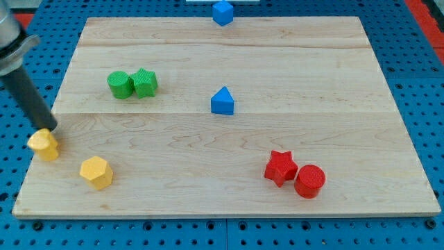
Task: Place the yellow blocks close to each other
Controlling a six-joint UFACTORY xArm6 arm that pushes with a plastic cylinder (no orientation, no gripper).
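Two yellow blocks lie at the view's lower left of the wooden board (222, 62). One yellow block (44, 144) sits at the board's left edge. A yellow hexagonal block (96, 172) lies a short way to its right and lower. The dark rod comes down from the view's upper left. My tip (47, 127) stands just above the left yellow block, touching or nearly touching its top edge.
A green cylinder (119, 85) and a green star (145, 82) touch at upper left. A blue triangular block (223, 101) sits mid-board. Another blue block (222, 12) sits at the top edge. A red star (280, 167) and red cylinder (309, 181) touch at lower right.
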